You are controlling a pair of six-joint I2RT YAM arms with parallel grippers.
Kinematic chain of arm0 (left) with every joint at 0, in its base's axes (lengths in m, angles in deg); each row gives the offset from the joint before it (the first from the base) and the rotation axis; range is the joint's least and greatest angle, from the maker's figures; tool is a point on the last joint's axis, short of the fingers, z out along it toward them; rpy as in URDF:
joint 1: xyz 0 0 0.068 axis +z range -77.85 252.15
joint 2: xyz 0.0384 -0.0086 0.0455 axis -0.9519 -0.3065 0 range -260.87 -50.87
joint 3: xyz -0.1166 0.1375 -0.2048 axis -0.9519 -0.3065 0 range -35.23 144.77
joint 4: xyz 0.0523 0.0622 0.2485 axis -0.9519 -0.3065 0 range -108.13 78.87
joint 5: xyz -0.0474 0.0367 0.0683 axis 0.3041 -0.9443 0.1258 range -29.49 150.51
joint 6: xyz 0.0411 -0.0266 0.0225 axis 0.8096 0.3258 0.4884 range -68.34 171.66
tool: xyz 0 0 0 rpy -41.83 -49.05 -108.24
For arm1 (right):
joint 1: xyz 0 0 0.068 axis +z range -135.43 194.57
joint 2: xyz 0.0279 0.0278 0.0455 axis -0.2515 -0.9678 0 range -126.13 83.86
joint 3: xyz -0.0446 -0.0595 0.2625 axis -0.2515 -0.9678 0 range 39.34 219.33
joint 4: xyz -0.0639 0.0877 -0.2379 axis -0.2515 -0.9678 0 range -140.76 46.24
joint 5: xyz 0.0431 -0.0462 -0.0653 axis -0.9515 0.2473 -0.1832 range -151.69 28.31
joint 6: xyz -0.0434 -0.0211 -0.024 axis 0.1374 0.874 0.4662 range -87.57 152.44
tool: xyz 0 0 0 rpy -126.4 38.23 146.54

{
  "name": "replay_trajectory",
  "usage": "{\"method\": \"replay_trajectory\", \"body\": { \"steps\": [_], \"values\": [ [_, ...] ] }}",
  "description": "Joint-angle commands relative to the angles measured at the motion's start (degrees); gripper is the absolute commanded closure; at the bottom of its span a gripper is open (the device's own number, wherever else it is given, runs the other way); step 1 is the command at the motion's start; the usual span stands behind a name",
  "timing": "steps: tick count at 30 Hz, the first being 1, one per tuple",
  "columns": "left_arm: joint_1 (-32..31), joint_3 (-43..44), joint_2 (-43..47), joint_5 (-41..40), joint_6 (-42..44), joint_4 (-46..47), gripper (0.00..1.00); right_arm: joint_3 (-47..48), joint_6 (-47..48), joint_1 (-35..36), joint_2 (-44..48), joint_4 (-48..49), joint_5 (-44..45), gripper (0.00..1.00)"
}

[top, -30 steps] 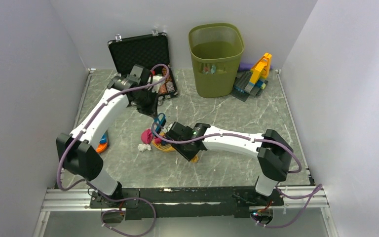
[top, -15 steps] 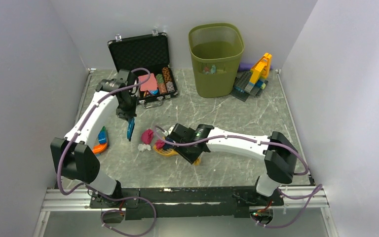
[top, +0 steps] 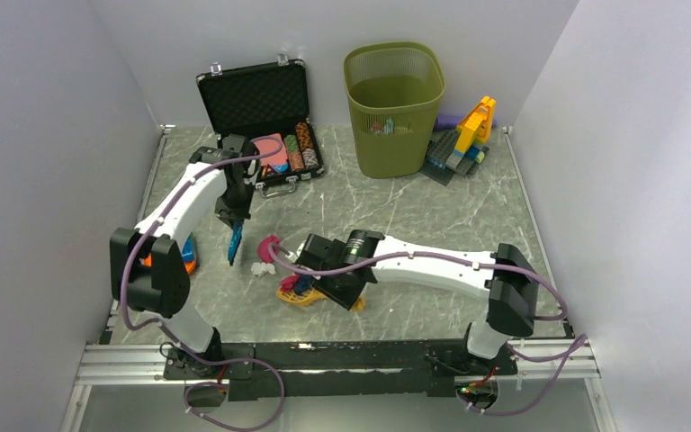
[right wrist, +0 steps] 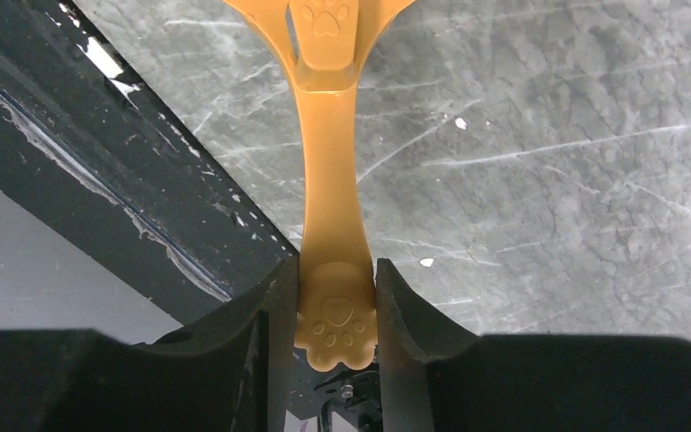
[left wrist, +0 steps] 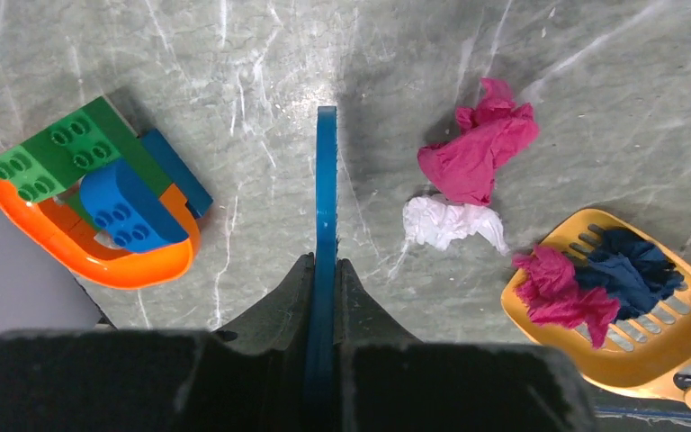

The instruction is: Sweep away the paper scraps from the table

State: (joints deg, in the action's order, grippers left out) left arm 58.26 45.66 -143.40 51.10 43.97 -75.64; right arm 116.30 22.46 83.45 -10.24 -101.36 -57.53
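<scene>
My left gripper (left wrist: 326, 263) is shut on a thin blue sweeping tool (left wrist: 326, 198), held edge-on and pointing down at the table (left wrist: 594, 108). It also shows in the top view (top: 234, 241). Right of the blade lie a pink paper scrap (left wrist: 479, 153) and a white scrap (left wrist: 445, 222), apart from it. My right gripper (right wrist: 335, 297) is shut on the paw-print handle (right wrist: 331, 180) of a yellow slotted scoop (left wrist: 657, 360). The scoop holds a pink wad (left wrist: 562, 292) and a navy wad (left wrist: 634, 265). The top view shows the scoop (top: 299, 292) just near-right of the loose scraps (top: 268, 247).
An orange curved piece with green and blue toy bricks (left wrist: 99, 261) lies left of the blade. A green mesh bin (top: 393, 108) stands at the back, holding several scraps. An open black case of poker chips (top: 261, 108) is back left. A brick model (top: 463, 139) is back right. The table's dark rail (right wrist: 99, 162) runs near the scoop handle.
My left arm has swung the blue tool leftward and lowered it left of the pink and white scraps. My right arm has drawn the scoop a little nearer.
</scene>
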Motion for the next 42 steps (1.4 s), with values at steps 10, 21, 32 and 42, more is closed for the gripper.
{"method": "replay_trajectory", "body": {
  "steps": [10,21,32,42],
  "values": [
    [0.27,1.87,-6.86,10.79,4.62,4.56,1.00,12.64,1.25,0.22,-10.99,-4.57,1.81,1.00],
    [-2.34,-1.94,-3.75,19.12,6.55,5.82,1.00,16.89,3.38,-3.35,-15.57,-3.50,0.92,1.00],
    [-7.27,-1.77,1.08,19.53,5.93,3.73,1.00,15.34,4.00,-4.99,-16.30,-0.04,3.11,1.00],
    [-7.69,-2.09,5.33,15.41,3.40,1.90,1.00,0.86,4.42,-3.60,-8.62,14.52,7.68,1.00]
  ]
}}
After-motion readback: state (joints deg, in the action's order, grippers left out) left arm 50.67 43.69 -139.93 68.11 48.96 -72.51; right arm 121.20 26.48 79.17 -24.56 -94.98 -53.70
